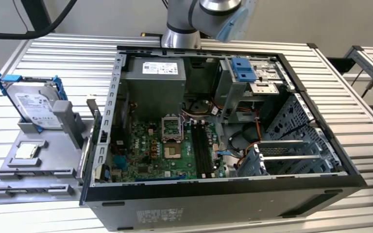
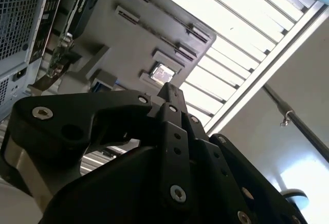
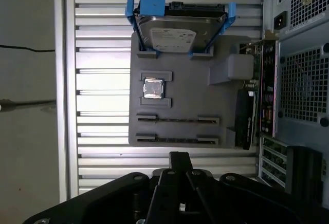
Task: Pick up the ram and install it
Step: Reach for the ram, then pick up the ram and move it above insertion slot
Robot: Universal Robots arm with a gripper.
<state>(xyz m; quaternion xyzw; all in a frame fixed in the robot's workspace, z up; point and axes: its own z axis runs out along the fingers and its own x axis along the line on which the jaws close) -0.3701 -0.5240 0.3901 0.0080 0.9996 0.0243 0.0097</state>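
**A:** The fingers (image 3: 175, 162) of the gripper (image 3: 178, 157): how do they stand?

**B:** Pressed together tip to tip, with nothing between them. In both wrist views the linkages fold in to one point. I judge them empty because the pick is not yet made.

**A:** And the ram?

**B:** In the grey fixture (image 1: 57, 145), which sits at nine o'clock from the computer case (image 1: 225, 188) in the exterior view. At the fixture's six o'clock end, two pairs of end clips each hold a thin dark strip. I take the strip nearer the gripper for the ram (image 3: 177, 140), standing on its edge, and the other for a second stick (image 3: 177, 119). The gripper is nearest that end and touches neither.

**A:** Why on edge?

**B:** Likely so the long top edge faces upward and the flat sides can be pinched from above. The clips hold only the ends, leaving the middle free.

**A:** What else shares the fixture?

**B:** A processor chip (image 3: 153, 88) in the middle, and a hard drive (image 1: 34, 104) in a blue frame propped up at twelve o'clock.

**A:** And the case?

**B:** It lies on its side, open upward, so the black memory slots (image 1: 201, 145), at three o'clock from the processor socket (image 1: 173, 151), face up. They look empty, so nothing is installed.
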